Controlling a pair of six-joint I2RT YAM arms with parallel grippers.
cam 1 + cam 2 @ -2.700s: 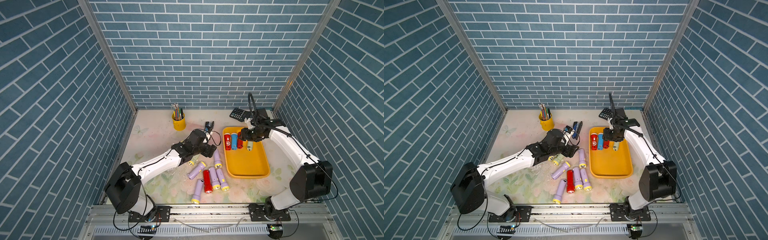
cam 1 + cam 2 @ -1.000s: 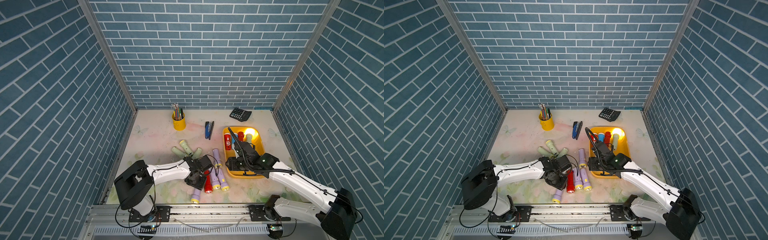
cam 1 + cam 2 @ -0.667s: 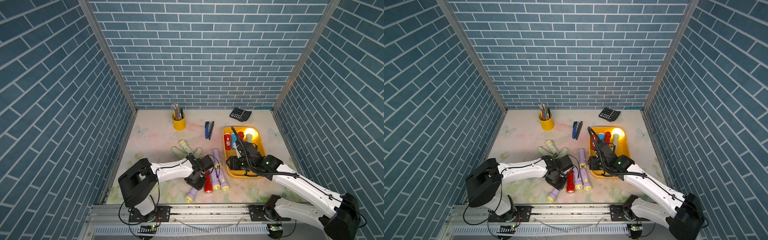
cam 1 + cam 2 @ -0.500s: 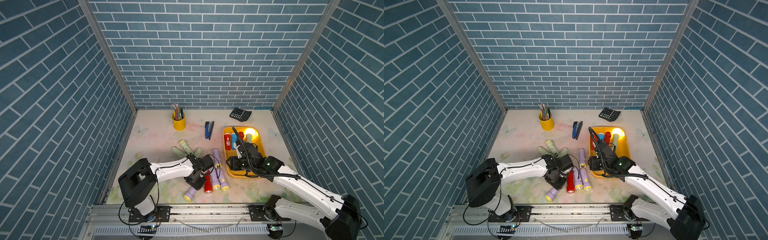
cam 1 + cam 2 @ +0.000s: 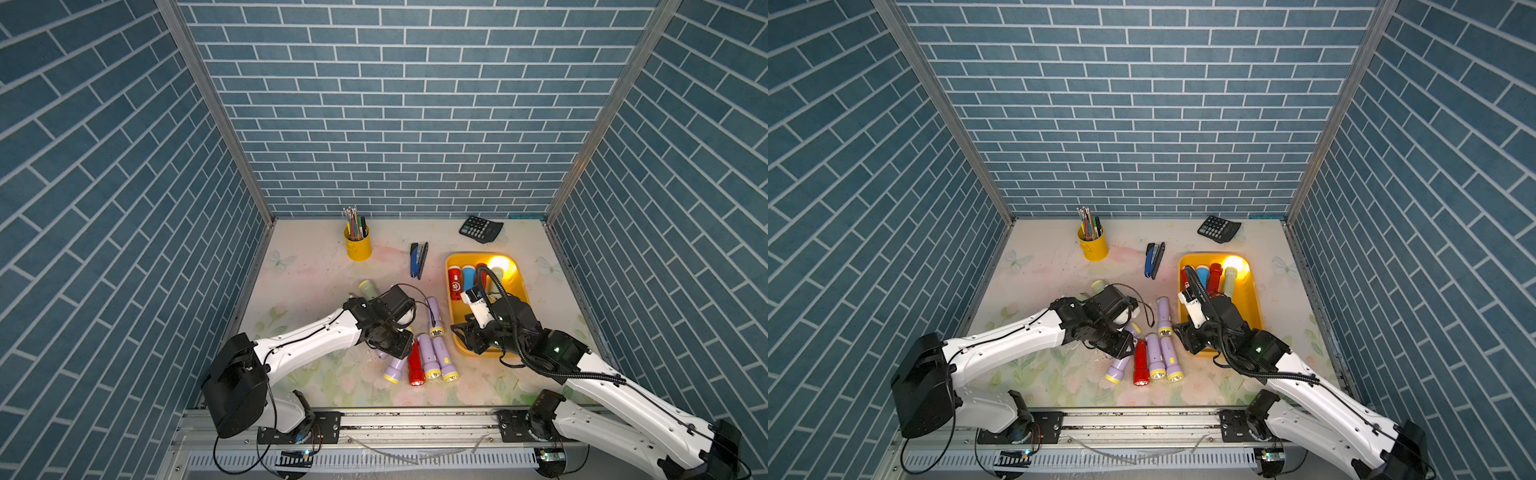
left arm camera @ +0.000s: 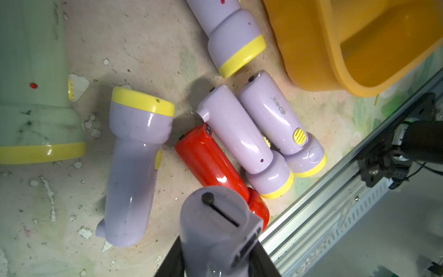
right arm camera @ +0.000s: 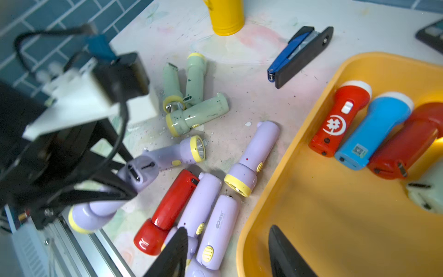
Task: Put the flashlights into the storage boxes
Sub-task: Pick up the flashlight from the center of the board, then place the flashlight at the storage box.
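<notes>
Both white arms stretch forward, wrists low. Left gripper pinches a lilac flashlight between its fingers (jaws about a third open); right gripper gapes, empty.

You have open floor in the near half of the orange tray; four torches crowd its far end. Lilac torches lie packed just beside its left wall. The desk by the pen cup holds a blue stapler.
</notes>
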